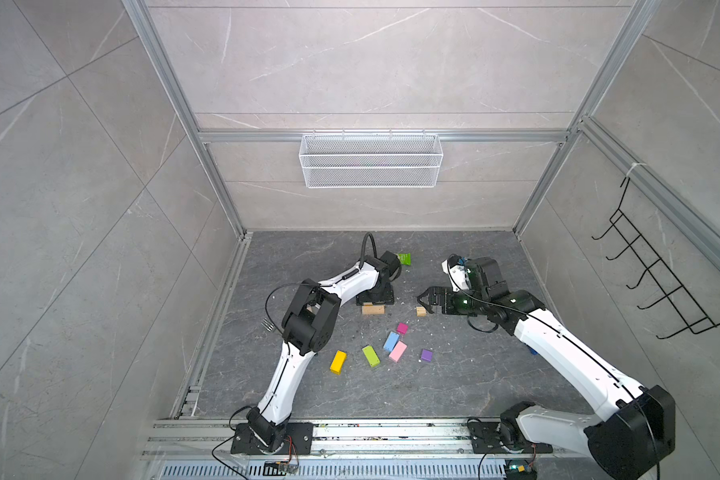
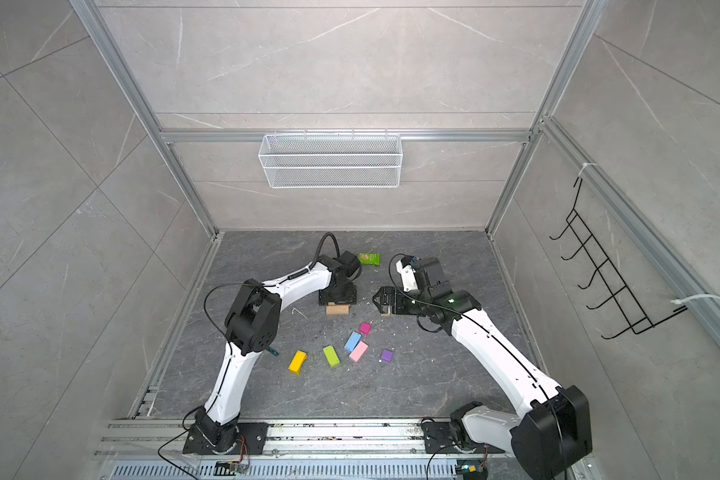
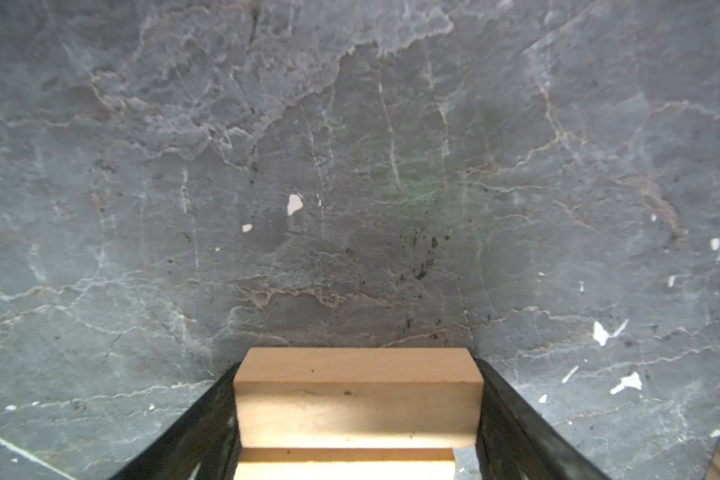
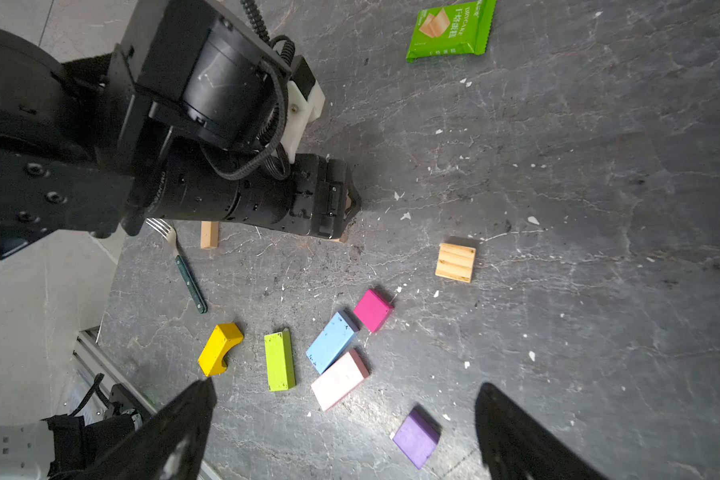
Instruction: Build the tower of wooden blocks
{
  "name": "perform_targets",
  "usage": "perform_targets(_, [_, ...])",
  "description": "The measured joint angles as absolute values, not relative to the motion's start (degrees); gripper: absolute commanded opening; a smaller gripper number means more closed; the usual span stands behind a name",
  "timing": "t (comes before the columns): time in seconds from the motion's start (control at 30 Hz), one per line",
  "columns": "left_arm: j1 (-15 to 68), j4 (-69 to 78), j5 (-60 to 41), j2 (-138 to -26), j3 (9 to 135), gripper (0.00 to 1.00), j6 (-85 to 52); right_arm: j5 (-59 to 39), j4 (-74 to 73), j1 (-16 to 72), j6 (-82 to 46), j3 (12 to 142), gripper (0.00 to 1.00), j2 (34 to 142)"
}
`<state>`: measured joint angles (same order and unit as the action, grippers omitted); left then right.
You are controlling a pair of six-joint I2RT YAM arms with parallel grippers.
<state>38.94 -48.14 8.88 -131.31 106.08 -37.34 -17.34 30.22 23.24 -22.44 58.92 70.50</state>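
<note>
My left gripper point(image 1: 373, 300) points down at the table's back middle. Its jaws are closing on both ends of a tan block point(image 3: 356, 399) that lies beside a second tan bar point(image 3: 346, 467). My right gripper point(image 1: 424, 300) is open and empty, beside a small ridged tan cube point(image 1: 421, 311). In the right wrist view its fingertips point(image 4: 206, 386) frame the floor near the purple block point(image 4: 416, 438). Loose on the table lie yellow point(image 1: 338, 361), lime point(image 1: 371, 356), light blue point(image 1: 391, 340), pink point(image 1: 398, 351) and magenta point(image 1: 402, 328) blocks.
A green snack packet point(image 1: 404, 259) lies at the back behind the left wrist. A fork with a teal handle point(image 4: 190, 282) lies left of the blocks, near the left elbow. Another tan bar's end point(image 4: 209, 235) shows beside it. A wire basket point(image 1: 371, 160) hangs on the back wall.
</note>
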Motion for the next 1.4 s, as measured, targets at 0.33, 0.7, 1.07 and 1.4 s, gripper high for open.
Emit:
perform_targets(0.33, [38.94, -47.79, 9.15, -131.17, 105.69, 0.78, -37.36, -17.37, 30.22, 23.24, -22.44, 58.92, 0.99, 70.5])
perform_targets(0.7, [38.89, -46.39, 9.58, -130.17, 103.9, 0.77, -37.52, -17.39, 30.2, 23.24, -22.44, 58.92, 0.99, 70.5])
perform_targets(1.07, [38.87, -46.04, 9.96, -129.64, 102.94, 0.77, -37.54, -17.39, 30.2, 23.24, -22.46, 58.92, 0.99, 70.5])
perform_targets(1.4, [38.85, -45.91, 10.0, -129.36, 102.41, 0.77, -37.54, -17.61, 30.2, 23.24, -22.46, 58.92, 0.99, 70.5])
